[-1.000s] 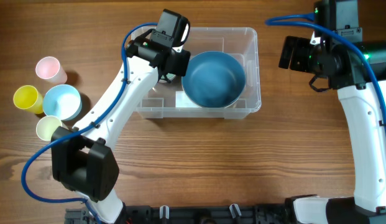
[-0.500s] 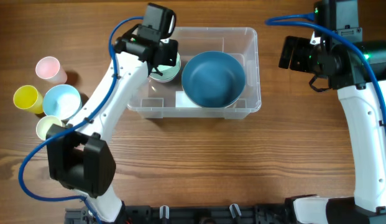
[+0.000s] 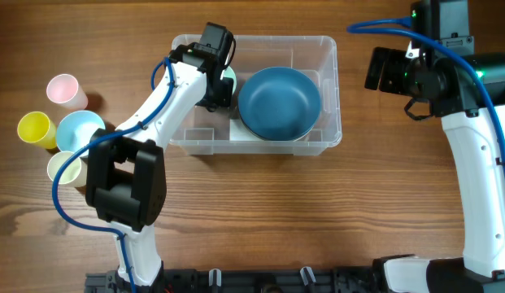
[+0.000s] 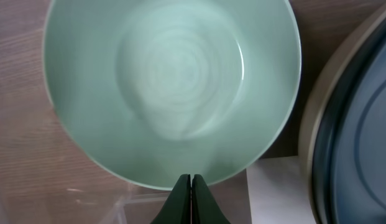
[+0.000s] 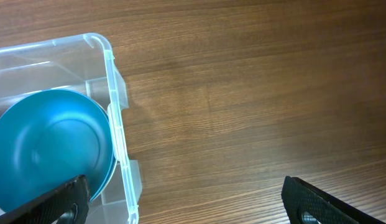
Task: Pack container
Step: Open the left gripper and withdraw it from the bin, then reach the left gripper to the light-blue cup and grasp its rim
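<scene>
The clear plastic container (image 3: 260,145) stands at the middle back of the table. A large blue bowl (image 3: 278,102) sits in its right part. A pale green bowl (image 4: 174,81) sits in its left part, mostly hidden under my left wrist in the overhead view (image 3: 229,80). My left gripper (image 4: 191,180) is shut and empty, its tips at the green bowl's near rim, inside the container (image 3: 222,91). My right gripper (image 5: 186,208) is open and empty over bare table, to the right of the container (image 5: 115,124).
On the left of the table stand a pink cup (image 3: 63,88), a yellow cup (image 3: 34,128), a light blue bowl (image 3: 80,132) and a cream cup (image 3: 63,167). A white label (image 4: 273,193) lies on the container's bottom beside the blue bowl (image 4: 360,137).
My left arm has swung left and then back down into the container's left part, and its elbow has shifted. The green bowl now lies under the wrist. The right arm has not moved.
</scene>
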### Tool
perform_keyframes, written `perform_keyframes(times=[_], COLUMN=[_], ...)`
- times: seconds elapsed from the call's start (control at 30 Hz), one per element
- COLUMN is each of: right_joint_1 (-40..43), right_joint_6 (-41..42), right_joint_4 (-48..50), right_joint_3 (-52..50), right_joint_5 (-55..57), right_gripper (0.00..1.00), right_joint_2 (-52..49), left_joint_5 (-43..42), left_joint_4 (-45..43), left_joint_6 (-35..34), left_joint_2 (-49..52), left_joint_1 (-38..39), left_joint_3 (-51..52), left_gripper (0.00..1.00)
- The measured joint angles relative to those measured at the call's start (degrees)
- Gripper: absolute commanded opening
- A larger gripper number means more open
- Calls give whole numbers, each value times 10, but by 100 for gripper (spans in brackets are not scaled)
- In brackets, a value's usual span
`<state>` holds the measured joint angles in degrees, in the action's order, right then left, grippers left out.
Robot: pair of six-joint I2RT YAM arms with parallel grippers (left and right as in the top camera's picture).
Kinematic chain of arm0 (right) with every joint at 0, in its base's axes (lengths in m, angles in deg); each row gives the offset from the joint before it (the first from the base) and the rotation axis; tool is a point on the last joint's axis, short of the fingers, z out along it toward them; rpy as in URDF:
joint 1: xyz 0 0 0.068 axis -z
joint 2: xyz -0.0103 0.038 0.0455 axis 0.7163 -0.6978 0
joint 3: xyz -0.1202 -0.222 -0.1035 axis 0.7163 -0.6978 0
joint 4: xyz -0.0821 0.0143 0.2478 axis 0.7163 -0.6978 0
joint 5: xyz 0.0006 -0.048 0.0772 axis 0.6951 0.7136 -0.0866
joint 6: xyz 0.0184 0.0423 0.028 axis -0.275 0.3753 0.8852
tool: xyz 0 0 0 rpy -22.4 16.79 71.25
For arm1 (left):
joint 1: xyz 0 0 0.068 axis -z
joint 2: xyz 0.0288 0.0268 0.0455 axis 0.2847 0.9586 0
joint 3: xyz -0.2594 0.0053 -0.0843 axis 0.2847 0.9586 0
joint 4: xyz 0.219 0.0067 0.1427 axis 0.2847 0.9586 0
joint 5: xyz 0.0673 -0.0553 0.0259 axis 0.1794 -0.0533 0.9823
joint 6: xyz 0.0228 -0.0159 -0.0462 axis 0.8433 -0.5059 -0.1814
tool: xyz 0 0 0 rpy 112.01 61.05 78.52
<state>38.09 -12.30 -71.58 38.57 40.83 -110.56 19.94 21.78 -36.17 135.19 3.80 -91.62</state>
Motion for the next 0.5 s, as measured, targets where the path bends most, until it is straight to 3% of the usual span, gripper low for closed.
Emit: perform_keyframes(times=[0.23,0.37,0.5], right_joint_1=[0,0,0], right_joint_6=[0,0,0], right_joint_4=[0,0,0], right_joint_3=[0,0,0], right_joint_5=[0,0,0], right_gripper=[100,100,100], right_joint_2=[0,0,0], left_joint_5=[-1,35,104], left_joint_4=[-28,-18,47], left_joint_6=[-11,-32,-57], left_joint_2=[-49,-152,-254], left_joint_1=[0,0,-8], left_joint_3=[2,2,2], left_gripper=[5,12,17])
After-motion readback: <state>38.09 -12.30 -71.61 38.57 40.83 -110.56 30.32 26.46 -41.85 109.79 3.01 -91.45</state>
